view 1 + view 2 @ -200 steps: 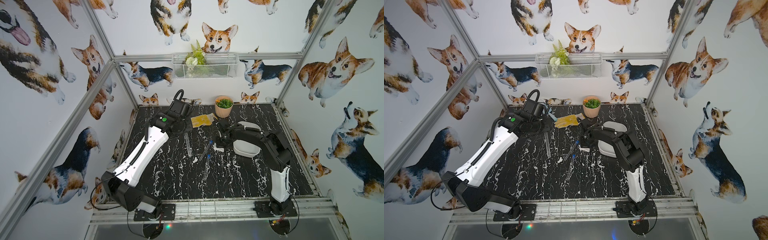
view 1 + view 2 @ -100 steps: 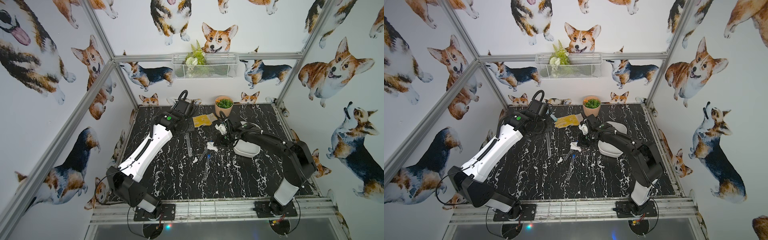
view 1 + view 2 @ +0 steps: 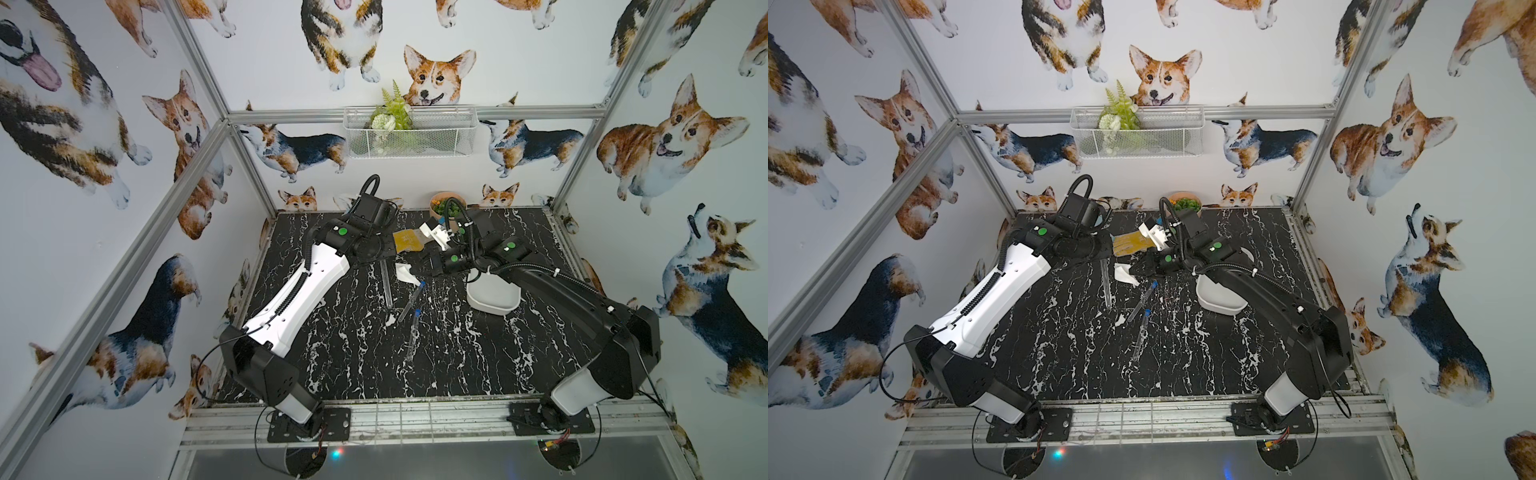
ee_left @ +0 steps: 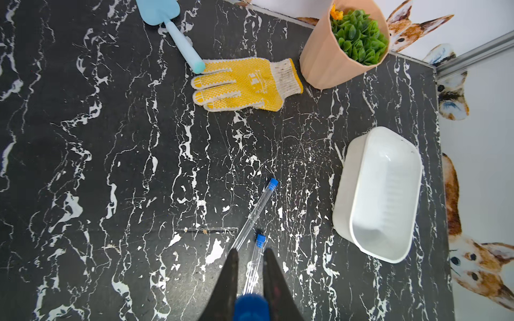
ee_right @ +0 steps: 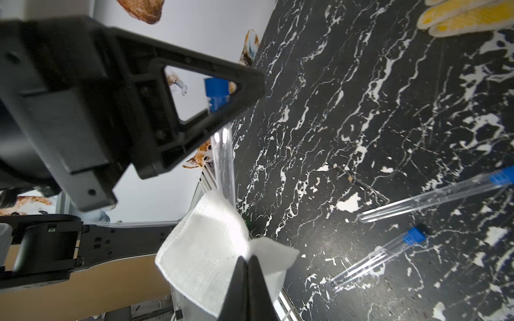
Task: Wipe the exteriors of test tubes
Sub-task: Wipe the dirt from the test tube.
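**Left fingers** point(image 4: 228, 278): pinching a test tube point(image 5: 222, 158) just below its blue cap point(image 5: 217, 91). The right wrist view shows the grip plainly. The tube hangs cap uppermost, closed end toward the worktop point(image 3: 357, 365). It is well apart from the white tub point(image 4: 343, 191), on the tub's left-arm side.

**Right fingers** point(image 5: 239, 283): pressed together on a fold of white cloth point(image 5: 205, 250). In both top views the cloth sits between the held tube and the tub, just beside the tube. In the right wrist view the tube's lower end passes behind the cloth. Contact between the two cannot be confirmed.

**Remaining tubes**: a second test tube point(image 4: 256, 214) and a third test tube point(image 4: 256, 261) lie flat on the worktop, both capped in blue. They are near the tub but apart from it, on the same side as the held tube. The second lies nearer the tub. The two lie close together but apart, and away from both pairs of fingers.

**Other items**: a plant pot point(image 4: 325, 61) stands upright, apart from the tub on its back-wall side. A yellow glove point(image 4: 244, 83) lies flat, farther from the tub than the pot. A light-blue trowel point(image 4: 178, 36) lies farther from the tub again.
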{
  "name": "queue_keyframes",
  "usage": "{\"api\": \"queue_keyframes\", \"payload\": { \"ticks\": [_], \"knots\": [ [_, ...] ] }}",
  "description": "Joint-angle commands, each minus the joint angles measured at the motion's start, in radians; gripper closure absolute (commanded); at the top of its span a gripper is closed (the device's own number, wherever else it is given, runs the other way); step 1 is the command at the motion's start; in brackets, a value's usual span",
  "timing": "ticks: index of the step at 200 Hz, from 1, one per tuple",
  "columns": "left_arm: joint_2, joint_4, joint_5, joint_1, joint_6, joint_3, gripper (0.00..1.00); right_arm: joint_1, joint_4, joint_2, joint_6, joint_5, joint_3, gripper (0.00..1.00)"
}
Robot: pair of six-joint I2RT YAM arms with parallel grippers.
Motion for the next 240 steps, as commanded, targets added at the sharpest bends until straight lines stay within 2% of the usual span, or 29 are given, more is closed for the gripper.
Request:
{"api": "queue_keyframes", "payload": {
  "ticks": [1,97,197,240],
  "knots": [
    [-0.005,0.02,0.042,-0.005,-0.033,0.002,0.86,0.016,0.035,0.031,0.027,-0.015,0.036,1.0],
    [-0.033,0.075,0.11,-0.005,-0.092,-0.042,0.86,0.036,0.024,0.138,-0.001,0.007,0.149,1.0],
    [0.007,0.15,0.144,0.014,-0.126,-0.018,0.87,0.073,0.067,0.002,0.038,0.008,-0.058,1.0],
    [-0.01,0.156,0.168,0.011,-0.138,-0.038,0.87,0.054,0.099,0.046,0.069,0.016,-0.01,1.0]
  ]
}}
